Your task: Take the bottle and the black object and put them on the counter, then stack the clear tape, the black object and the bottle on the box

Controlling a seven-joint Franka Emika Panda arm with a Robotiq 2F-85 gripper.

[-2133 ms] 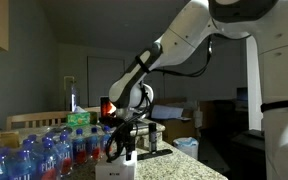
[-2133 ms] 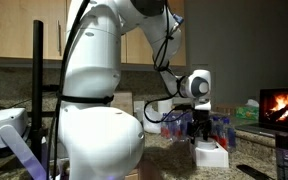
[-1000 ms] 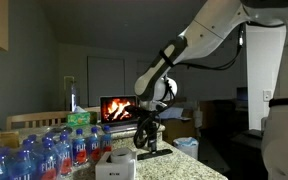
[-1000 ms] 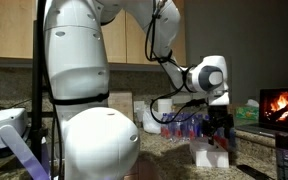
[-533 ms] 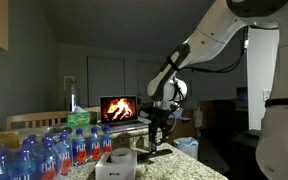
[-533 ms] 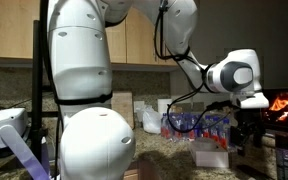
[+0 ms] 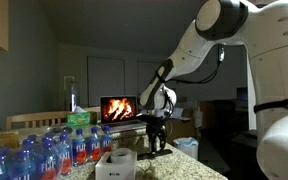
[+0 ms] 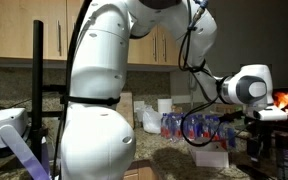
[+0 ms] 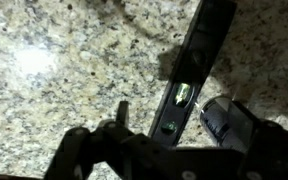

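Granite counter (image 9: 54, 60), speckled, dimly lit. Gripper (image 7: 156, 143) is hanging over it near frame centre, jaws standing apart, gripping nothing. Bottle (image 8: 287, 152) is standing at right edge; clear tape (image 7: 121, 157) is appearing to rest on the box (image 7: 110, 171), lower centre. Judgement: centring over the dark round top (image 9: 222, 118) before descending, keeping off the black bar (image 9: 189, 70). Room: dark — fireplace screen (image 7: 118, 107) glowing, water bottles (image 7: 44, 150) crowding lower left.
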